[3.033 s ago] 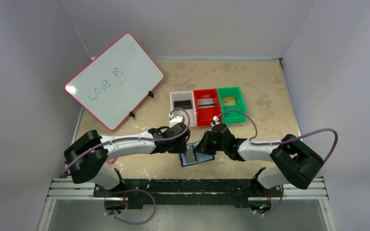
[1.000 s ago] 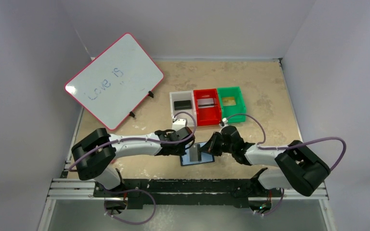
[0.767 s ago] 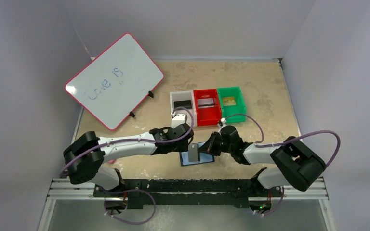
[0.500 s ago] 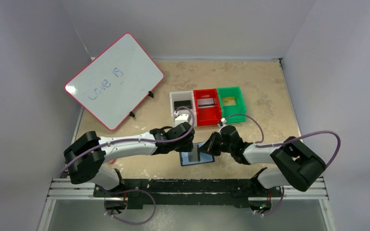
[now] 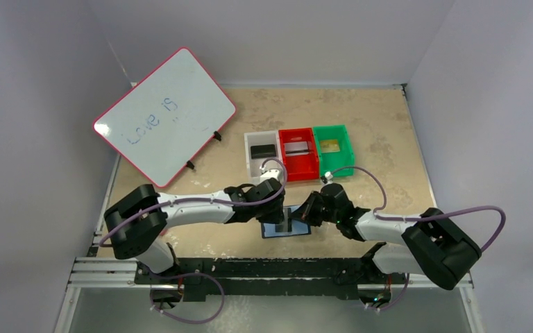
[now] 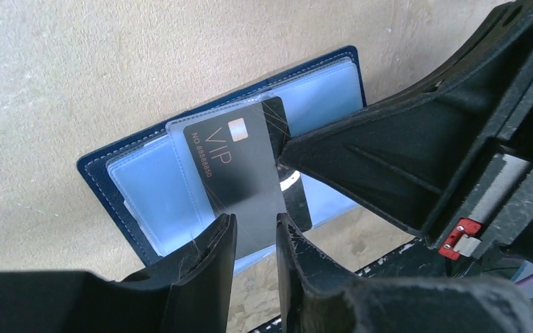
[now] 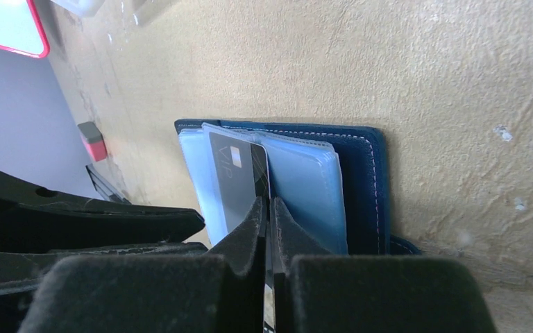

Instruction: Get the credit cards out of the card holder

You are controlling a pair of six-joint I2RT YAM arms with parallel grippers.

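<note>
The navy card holder [image 5: 298, 231] lies open near the table's front edge, with its light blue pockets up. A black VIP card [image 6: 246, 163] sits in a clear pocket leaf that is raised off the holder [image 6: 100, 173]. My right gripper [image 7: 266, 205] is shut on the thin edge of that leaf, next to the card [image 7: 236, 184], over the holder [image 7: 364, 180]. My left gripper [image 6: 255, 225] is open. Its fingers are just short of the card, which is not yet between them. In the top view the left gripper [image 5: 276, 211] and the right gripper [image 5: 298, 216] meet over the holder.
Behind the holder stand a white bin [image 5: 250, 142] with a black card [image 5: 262, 150], a red bin [image 5: 298, 168] with a silver card [image 5: 298, 147], and a green bin [image 5: 347, 146] with a gold card [image 5: 331, 145]. A whiteboard [image 5: 163, 114] stands at the back left. A pink block [image 7: 94, 141] lies to the left.
The right gripper has lifted the pocket leaf with the black card upright. The left gripper has moved right until its fingers are just short of the card.
</note>
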